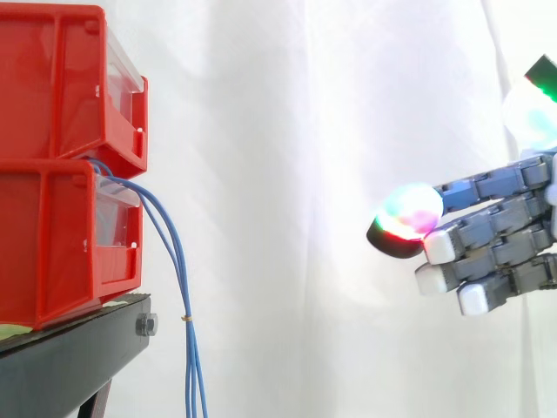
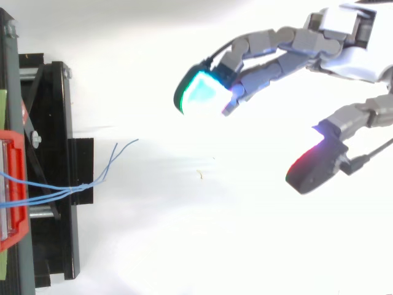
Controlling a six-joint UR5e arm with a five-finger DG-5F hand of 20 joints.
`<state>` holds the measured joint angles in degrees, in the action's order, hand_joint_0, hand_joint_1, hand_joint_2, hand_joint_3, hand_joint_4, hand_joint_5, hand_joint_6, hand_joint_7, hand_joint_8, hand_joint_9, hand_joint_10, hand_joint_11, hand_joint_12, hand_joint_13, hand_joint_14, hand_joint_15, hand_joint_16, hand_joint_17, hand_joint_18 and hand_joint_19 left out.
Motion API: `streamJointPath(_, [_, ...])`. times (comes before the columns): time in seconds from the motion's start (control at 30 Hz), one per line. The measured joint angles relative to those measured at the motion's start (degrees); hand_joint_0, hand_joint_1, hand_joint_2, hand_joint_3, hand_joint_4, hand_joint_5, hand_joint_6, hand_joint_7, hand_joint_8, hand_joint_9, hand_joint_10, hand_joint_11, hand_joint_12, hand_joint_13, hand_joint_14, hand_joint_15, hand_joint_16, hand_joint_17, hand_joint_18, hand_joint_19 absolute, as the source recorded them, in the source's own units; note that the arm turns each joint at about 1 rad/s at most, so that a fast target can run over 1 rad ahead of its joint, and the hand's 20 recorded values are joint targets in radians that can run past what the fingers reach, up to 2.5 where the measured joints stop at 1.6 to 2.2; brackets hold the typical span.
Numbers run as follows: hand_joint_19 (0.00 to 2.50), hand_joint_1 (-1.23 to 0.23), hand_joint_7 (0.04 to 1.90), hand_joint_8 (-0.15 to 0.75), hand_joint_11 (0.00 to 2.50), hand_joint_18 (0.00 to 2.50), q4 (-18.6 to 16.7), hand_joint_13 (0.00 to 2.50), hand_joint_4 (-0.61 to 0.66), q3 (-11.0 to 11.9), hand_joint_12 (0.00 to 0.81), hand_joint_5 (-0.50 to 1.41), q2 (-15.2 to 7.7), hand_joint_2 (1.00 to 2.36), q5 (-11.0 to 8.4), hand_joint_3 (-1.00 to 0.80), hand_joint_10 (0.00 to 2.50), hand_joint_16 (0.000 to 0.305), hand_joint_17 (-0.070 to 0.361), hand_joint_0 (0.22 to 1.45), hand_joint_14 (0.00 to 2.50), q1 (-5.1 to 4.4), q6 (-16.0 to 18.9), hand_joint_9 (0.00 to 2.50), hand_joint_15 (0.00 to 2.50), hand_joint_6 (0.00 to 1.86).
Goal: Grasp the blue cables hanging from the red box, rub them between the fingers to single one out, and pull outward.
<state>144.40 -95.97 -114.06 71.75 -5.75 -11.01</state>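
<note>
Hand (image 2: pixel 351 56) splayed; blue cables (image 1: pixel 184 296) cropped below.

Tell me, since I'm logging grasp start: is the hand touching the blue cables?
Apart. The side view shows bare white curtain between the hand and the blue cables.

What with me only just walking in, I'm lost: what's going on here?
A robot hand hangs in the air facing the blue cables, which trail down out of the lower red box on a black stand. The robot hand is open, its fingers pointed toward the cables with a clear gap of air between. Nothing is grasped yet, so the cables hang untouched.
</note>
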Motion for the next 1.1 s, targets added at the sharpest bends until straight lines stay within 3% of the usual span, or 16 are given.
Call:
streamJointPath(0.17, [0.41, -0.81, 0.94, 0.323, 0.37, 0.51, -2.3, 0.45, 0.3, 0.7, 0.411, -0.14, -2.7, 1.0, -2.63, -0.5, 0.01, 0.058, 0.131, 0.54, 0.01, -0.32, 0.0, 0.58, 0.3, 0.5])
streamJointPath(0.37, [0.37, -0.81, 1.0, 0.325, 0.37, 0.42, -4.3, 0.36, 0.32, 4.4, 0.416, -0.14, -7.6, 1.0, -3.03, -0.5, 0.01, 0.06, 0.134, 0.53, 0.01, -0.62, 0.3, 0.56, 0.26, 0.5])
streamJointPath(0.73, [0.37, -0.79, 1.01, 0.348, 0.36, 0.44, -0.2, 0.37, 0.34, 18.0, 0.44, -0.12, -19.0, 1.0, -0.74, -0.5, 0.01, 0.065, 0.146, 0.46, 0.01, -0.84, 4.0, 0.57, 0.26, 0.5])
streamJointPath(0.87, [0.37, -0.79, 1.0, 0.346, 0.37, 0.44, 0.3, 0.37, 0.34, 21.0, 0.438, -0.12, -21.1, 1.0, -0.57, -0.5, 0.01, 0.065, 0.146, 0.46, 0.01, -1.07, 4.7, 0.57, 0.26, 0.5])
streamJointPath(1.1, [0.39, -0.78, 1.03, 0.321, 0.36, 0.42, 0.0, 0.37, 0.31, 21.9, 0.415, -0.11, -22.0, 1.0, -0.58, -0.5, 0.01, 0.06, 0.134, 0.52, 0.01, -1.45, 4.7, 0.57, 0.26, 0.5])
